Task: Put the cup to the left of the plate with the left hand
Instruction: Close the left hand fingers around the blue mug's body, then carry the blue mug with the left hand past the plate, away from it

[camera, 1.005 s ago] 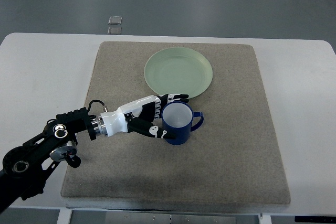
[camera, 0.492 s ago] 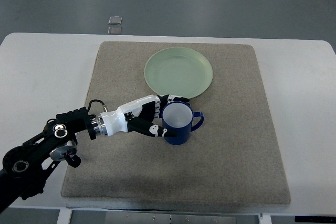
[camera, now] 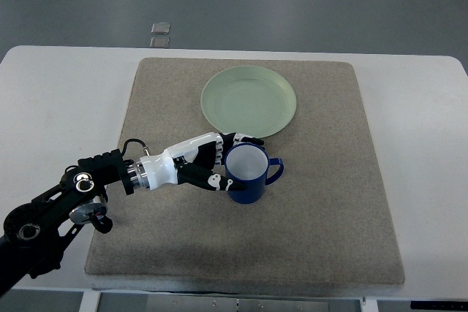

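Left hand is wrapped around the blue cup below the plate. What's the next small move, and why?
Probably lift the blue cup slightly and carry it left. The left hand already has its fingers curled around the cup's side, yet the cup stands below the green plate, near its lower edge, on the mat, not to the plate's left.

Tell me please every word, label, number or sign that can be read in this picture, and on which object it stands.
No readable text in the top view.
Blue cup: plain, no print visible.
Green plate: plain.
Left hand, wrapped around the cup: no legible marking.
Beige mat and white table: no writing.
Two small grey squares on the floor: too small to tell whether they carry any marking.
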Controlling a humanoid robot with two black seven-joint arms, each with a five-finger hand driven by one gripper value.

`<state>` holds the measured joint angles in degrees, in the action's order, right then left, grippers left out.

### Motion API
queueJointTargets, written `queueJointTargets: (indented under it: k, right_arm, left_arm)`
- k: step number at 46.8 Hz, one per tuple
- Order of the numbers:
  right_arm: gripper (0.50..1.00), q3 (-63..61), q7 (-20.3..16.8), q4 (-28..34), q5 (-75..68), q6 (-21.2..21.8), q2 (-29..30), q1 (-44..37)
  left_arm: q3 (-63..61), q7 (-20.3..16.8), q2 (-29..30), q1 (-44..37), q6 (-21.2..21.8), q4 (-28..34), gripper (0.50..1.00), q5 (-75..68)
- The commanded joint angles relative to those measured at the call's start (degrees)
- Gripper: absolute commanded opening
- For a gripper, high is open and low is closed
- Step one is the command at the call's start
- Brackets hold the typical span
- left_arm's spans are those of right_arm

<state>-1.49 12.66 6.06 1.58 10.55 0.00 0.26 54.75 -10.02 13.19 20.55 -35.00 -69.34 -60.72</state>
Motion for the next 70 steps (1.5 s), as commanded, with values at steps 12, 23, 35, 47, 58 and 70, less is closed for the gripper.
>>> queueJointTargets:
  k: [12, 23, 35, 47, 58, 70]
  right_arm:
    - [0.932, 0.0, 0.1, 0.0, 0.0, 0.0, 0.0, 0.0]
    - [0.932, 0.0, 0.0, 0.0, 0.0, 0.1, 0.0, 0.0]
    - [0.932, 0.0, 0.0, 0.0, 0.0, 0.0, 0.0, 0.0]
    - [0.932, 0.0, 0.0, 0.0, 0.0, 0.0, 0.0, 0.0]
    - [0.932, 0.0, 0.1, 0.0, 0.0, 0.0, 0.0, 0.0]
    - [0.932, 0.0, 0.0, 0.0, 0.0, 0.0, 0.0, 0.0]
  left_arm:
    - [0.8, 0.0, 0.0, 0.5, 0.0, -0.1, 0.774, 0.4]
    - [1.1, 0.0, 0.3, 1.3, 0.0, -0.2, 0.703, 0.7]
    - [1.1, -0.1, 0.5, 1.3, 0.0, -0.3, 0.703, 0.8]
    - [1.7, -0.1, 0.5, 1.9, 0.0, -0.5, 0.703, 0.9]
    - [5.5, -0.1, 1.1, 4.0, 0.0, -0.5, 0.703, 1.0]
    - [15.4, -0.2, 3.4, 5.0, 0.0, -0.1, 0.703, 1.2]
